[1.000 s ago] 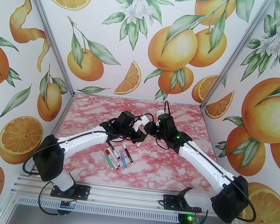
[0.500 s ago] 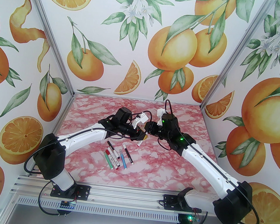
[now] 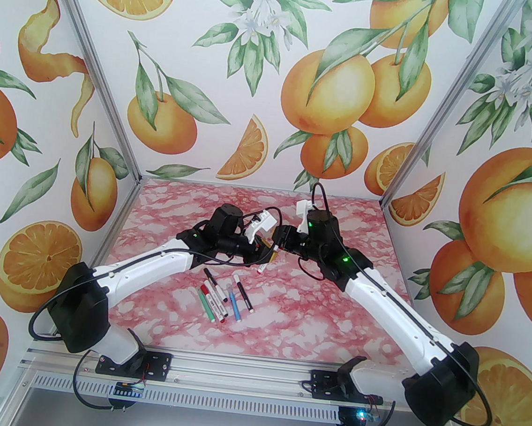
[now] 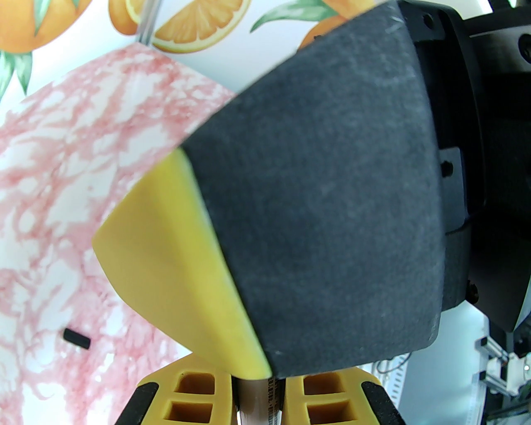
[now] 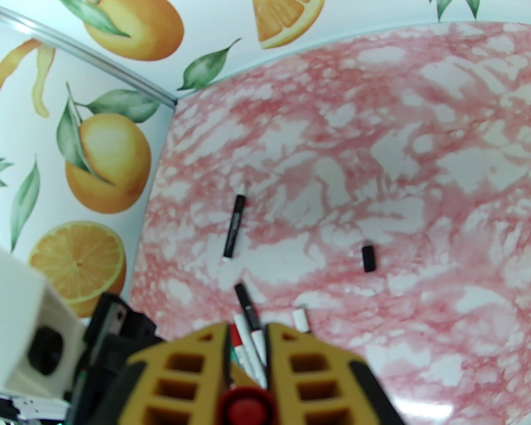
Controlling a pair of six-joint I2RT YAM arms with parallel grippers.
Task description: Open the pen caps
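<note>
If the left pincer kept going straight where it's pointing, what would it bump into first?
Most likely the right pincer, shut on a red cap: its black-padded finger sits right ahead of the left pincer, which grips a pen. Depth is unclear.

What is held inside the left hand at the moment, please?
A white printed pen is clamped between the yellow fingers of the left hand. Its upper end is covered by a finger of the right hand, which grips a red cap; whether that cap is off cannot be seen.
</note>
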